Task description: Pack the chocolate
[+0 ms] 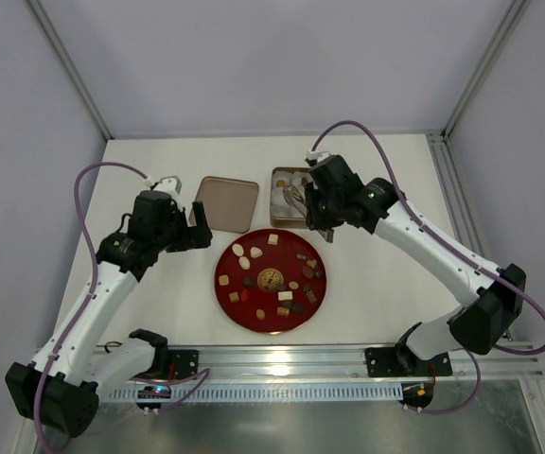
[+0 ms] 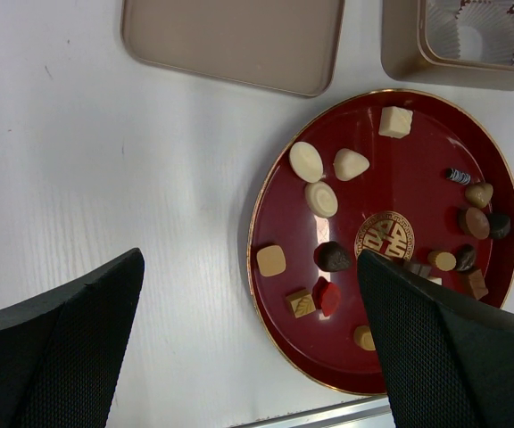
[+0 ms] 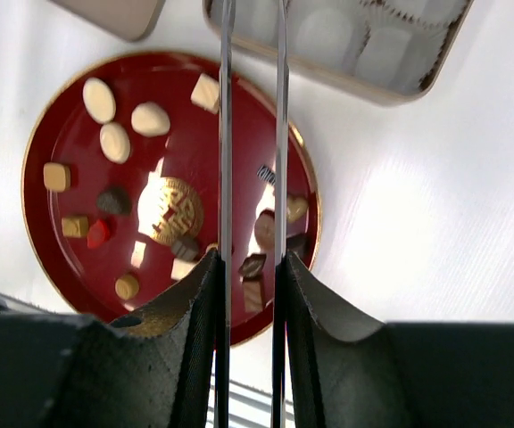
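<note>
**A:** From above, where's the chocolate?

**B:** The chocolates lie scattered on a round red plate in the middle of the desk. Behind the plate a flat lid sits on the left and an open tin just beside it on the right.

**A:** And the hands?

**B:** The left hand hovers at the lid's near left corner, spread wide with nothing in it. The right hand hangs over the tin, clamped on metal tongs.

**A:** Left wrist?

**B:** The left hand has its fingers far apart with nothing between them. Below is the plate. The chocolates are cream on its left and darker on its right. The lid and tin sit along the top.

**A:** Right wrist?

**B:** The right hand pinches the two thin blades of the tongs. They run over the plate and its chocolates toward the tin, which holds white paper cups. The tips are cut off, so I can't tell whether they carry anything.
</note>
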`<state>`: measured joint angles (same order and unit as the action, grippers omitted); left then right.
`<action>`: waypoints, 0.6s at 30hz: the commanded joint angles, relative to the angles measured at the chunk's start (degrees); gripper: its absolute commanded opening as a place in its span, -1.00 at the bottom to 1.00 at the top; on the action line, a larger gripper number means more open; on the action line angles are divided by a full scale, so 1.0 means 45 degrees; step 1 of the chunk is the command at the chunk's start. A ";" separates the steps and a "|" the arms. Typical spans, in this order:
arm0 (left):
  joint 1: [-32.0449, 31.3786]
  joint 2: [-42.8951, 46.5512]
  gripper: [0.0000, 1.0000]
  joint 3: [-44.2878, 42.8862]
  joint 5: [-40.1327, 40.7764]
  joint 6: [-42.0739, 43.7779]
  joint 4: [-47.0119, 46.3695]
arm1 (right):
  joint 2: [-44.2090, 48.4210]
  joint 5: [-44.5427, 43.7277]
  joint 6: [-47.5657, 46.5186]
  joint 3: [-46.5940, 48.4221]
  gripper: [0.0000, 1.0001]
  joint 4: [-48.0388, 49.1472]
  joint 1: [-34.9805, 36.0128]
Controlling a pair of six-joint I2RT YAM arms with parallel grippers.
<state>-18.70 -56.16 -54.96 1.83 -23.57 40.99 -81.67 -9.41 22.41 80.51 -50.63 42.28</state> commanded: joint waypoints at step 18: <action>-0.0025 -0.0020 0.99 -0.0072 0.0063 0.0004 -0.0067 | -0.4896 0.1075 -0.1446 0.3788 -0.41 0.0861 -0.1525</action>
<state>-18.70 -56.42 -54.96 1.89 -23.55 40.99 -103.28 -5.17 16.82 94.19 -48.25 35.44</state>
